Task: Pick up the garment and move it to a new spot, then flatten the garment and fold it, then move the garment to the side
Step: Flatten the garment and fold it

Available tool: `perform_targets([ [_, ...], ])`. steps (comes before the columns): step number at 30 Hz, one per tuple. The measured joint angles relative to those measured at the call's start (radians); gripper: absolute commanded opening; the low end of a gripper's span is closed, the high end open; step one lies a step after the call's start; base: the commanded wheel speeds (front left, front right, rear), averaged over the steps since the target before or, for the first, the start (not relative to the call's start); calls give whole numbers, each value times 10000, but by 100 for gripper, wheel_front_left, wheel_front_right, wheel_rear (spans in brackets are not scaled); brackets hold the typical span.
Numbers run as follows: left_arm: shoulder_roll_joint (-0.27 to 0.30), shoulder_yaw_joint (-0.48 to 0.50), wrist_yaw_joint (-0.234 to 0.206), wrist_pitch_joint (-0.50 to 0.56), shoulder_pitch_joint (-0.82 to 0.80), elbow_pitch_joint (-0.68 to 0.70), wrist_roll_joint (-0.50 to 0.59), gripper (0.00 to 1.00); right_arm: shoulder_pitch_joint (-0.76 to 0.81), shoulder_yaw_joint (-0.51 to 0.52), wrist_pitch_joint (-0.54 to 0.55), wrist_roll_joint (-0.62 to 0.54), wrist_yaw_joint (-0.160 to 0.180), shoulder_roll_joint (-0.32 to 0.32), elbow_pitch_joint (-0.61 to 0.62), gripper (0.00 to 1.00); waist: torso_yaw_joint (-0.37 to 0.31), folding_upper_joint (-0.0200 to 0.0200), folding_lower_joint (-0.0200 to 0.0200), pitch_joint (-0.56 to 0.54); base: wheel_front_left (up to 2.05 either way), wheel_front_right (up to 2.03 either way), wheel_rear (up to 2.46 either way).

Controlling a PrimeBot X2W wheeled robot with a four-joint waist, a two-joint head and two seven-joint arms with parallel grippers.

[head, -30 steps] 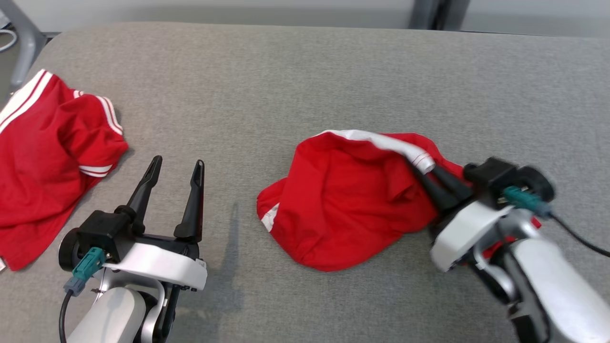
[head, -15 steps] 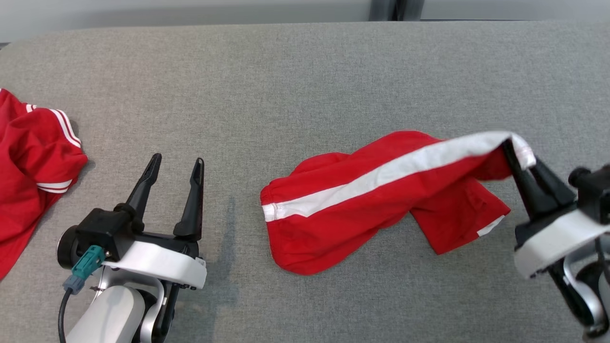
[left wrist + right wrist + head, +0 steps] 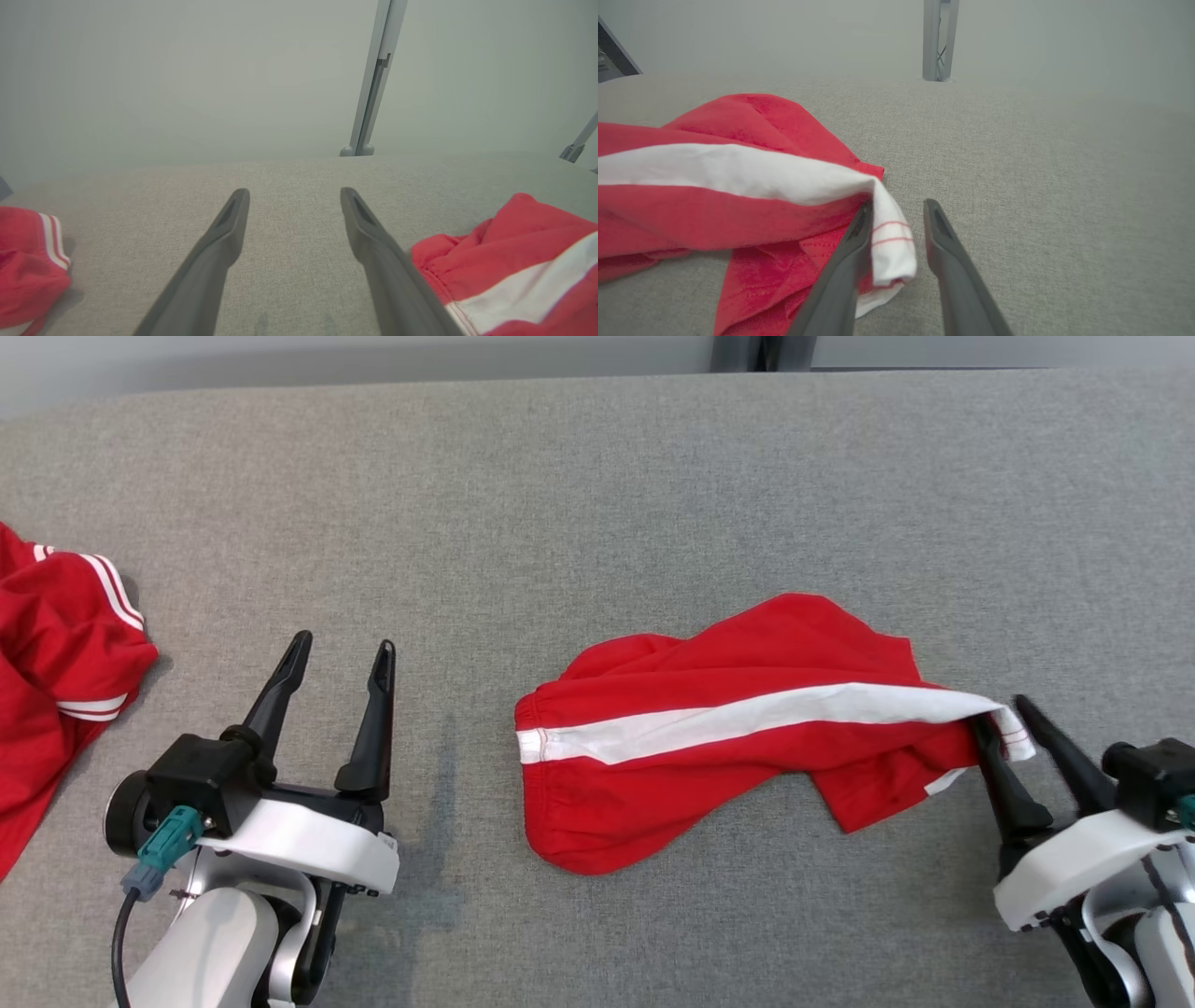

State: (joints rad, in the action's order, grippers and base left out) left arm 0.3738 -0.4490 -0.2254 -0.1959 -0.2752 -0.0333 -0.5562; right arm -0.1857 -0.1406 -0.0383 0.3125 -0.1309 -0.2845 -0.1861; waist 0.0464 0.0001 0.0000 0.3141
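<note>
Head view, left to right. Well outboard of the left pincer (image 3: 343, 642), a second red garment (image 3: 65, 653) lies bunched on the tabletop (image 3: 597, 476); not the piece in hand, by my reading. Left pincer hangs low over bare tabletop, jaws wide, holding nothing.

Between the two pincers lies the garment (image 3: 709, 747): red shorts by the look, stretched lengthwise, white stripe (image 3: 747, 719) uppermost. Its gathered waistband end is toward the left pincer but well apart from it; its leg end is at the right pincer (image 3: 999, 711).

Right pincer: jaws narrowly parted. Right wrist view shows the white hem (image 3: 889, 242) draped against the inner face of one finger, the other finger clear of it. No clamp on the cloth that I can see.

Judgement: placing step near its close, flattening next. A lower layer lies rucked and folded under just ahead of the right pincer.

To do it well:
- Widen the jaws further before backing off.
- Draw straight back along the fingers' line, so the hem slides off rather than snags.
- Then bring the left pincer across to the waistband, pin that end, and pull the leg end away to take out the twist.

Risk: hem clings to the finger and lifts on retreat.
</note>
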Motion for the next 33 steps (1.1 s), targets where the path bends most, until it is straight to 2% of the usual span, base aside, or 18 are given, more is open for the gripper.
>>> perform_targets([
  [7, 33, 94, -150, -29, 223, -10, -98, 100, 641, 1043, -240, -4, 2, 324, -25, 100, -124, 0, 1, -384, 0, 0, 0],
  [13, 173, 217, -384, -75, 471, 105, -105, 100, 1185, 2583, -40, -447, 4, 1012, 1212, 100, -246, 0, 0, -752, 0, 0, 0],
  [16, 203, 284, -500, -111, 616, 188, -105, 100, 1201, 2963, 163, -773, 4, 1423, 2019, 100, -290, 0, 0, -945, 0, 0, 0],
  [22, 357, 393, -763, -171, 1100, 382, -104, 100, 1422, 2472, 880, -1143, 2, 1783, 3250, 100, -283, 0, 0, -1478, 0, 0, 0],
  [33, 579, 293, -988, -12, 1687, 690, -79, 100, 2291, 2178, 1434, -1204, 2, 2033, 3741, 100, -203, 0, 0, -2080, 0, 0, 0],
])
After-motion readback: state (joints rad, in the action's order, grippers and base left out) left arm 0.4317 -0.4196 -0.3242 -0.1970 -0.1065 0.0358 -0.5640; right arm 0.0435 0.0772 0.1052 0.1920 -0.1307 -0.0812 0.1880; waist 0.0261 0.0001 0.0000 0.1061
